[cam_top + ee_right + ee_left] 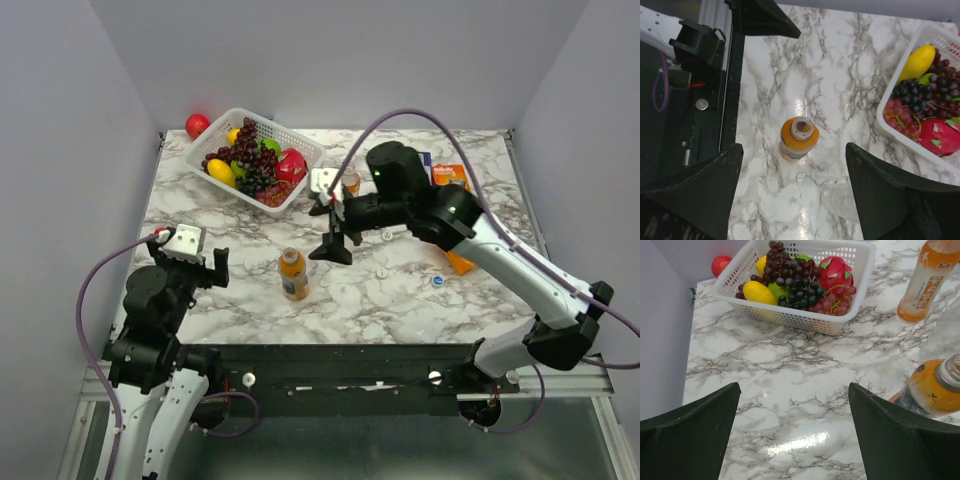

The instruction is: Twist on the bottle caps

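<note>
Both pairs of jaws stand spread wide, and neither grips anything.

Top external view: the left gripper (195, 262) hovers over the near-left part of the marble table (190, 205). The right gripper (333, 245) points mostly sideways over mid-table. An uncapped orange bottle (293, 275) stands upright between the two, nearer the right gripper and touching neither. A second orange bottle (351, 183) stands behind the right wrist, partly hidden. A white cap (381, 272) and a blue cap (438, 281) lie loose on the table to the right of the near bottle, apart from each other. A white basket (303, 146) of fruit sits at far left, with a red ball (197, 125) beyond it and an orange packet (451, 176) at far right.

Left wrist view: the dark fingers (690, 440) frame bare marble. The open-necked orange bottle (932, 390) is at the right edge, the clear bottle (946, 335) faint behind it, and the second orange bottle (927, 280) farther back. The basket (805, 322) lies ahead.

Right wrist view: the fingers (900, 195) are spread, with the uncapped orange bottle (799, 137) seen from above, just ahead of the gap between them. The basket (884, 120) is at right.
</note>
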Available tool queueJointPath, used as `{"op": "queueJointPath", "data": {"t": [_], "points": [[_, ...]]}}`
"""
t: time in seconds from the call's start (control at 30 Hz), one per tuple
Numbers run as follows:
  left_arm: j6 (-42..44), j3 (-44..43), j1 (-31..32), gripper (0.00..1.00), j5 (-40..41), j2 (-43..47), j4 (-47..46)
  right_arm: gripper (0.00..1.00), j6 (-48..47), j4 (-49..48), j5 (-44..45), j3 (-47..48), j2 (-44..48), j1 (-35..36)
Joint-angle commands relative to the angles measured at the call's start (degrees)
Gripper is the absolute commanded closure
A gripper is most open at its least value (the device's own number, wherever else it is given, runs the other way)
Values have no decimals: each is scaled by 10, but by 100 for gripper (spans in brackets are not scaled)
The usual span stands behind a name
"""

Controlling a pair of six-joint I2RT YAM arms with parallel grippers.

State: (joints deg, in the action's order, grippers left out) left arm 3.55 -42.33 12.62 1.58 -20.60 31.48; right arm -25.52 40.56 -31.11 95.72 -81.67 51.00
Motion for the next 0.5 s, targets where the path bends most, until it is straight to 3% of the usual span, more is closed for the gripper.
{"op": "queueJointPath", "data": {"t": [0.0,0.2,0.47], "points": [[-32,-20,-25,1,13,26,49,12,26,-13,27,34,-80,40],[-33,-34,-44,1,21,47,54,25,68,-49,72,70,-155,53],[-29,-27,-49,1,14,43,43,29,67,-43,69,54,-172,53]]}}
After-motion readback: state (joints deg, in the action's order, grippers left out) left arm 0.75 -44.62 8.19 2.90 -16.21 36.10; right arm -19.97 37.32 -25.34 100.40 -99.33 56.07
